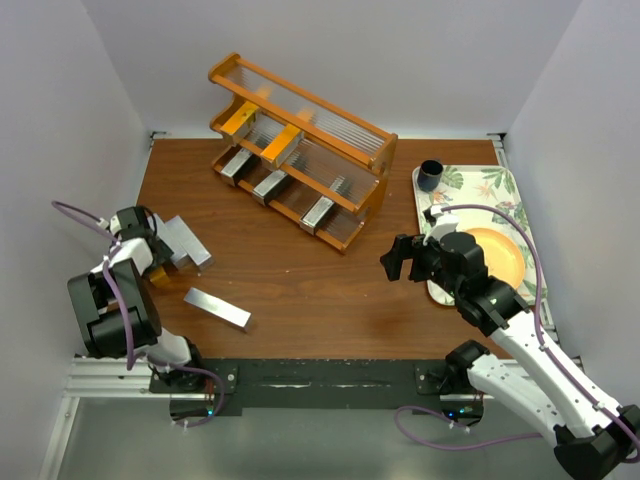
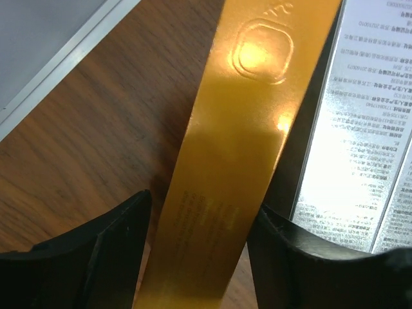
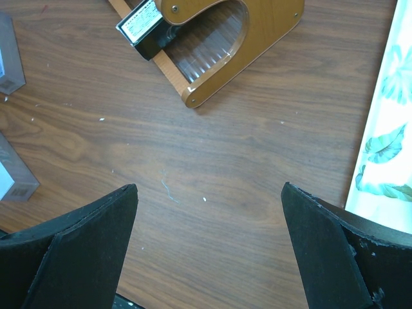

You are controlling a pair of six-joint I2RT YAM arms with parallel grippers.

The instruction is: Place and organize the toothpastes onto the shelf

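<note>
The wooden shelf [image 1: 352,172] stands at the back of the table, with two orange toothpastes [image 1: 283,143] on its middle tier and three silver ones [image 1: 270,185] on the lowest. My left gripper [image 1: 152,252] sits low at the table's left. It is open and straddles an orange toothpaste [image 2: 238,148]: the right finger is against the carton and a thin gap shows at the left finger. Silver toothpastes [image 2: 347,129] lie just beside it. Another silver toothpaste [image 1: 217,308] lies alone nearer the front. My right gripper [image 1: 398,258] hovers wide open and empty over bare wood [image 3: 212,193].
A leaf-patterned tray [image 1: 500,190] at the right holds a dark cup [image 1: 430,175] and an orange plate [image 1: 495,255]. The shelf's near end [image 3: 219,38] lies ahead of my right gripper. White walls close in on the left, back and right.
</note>
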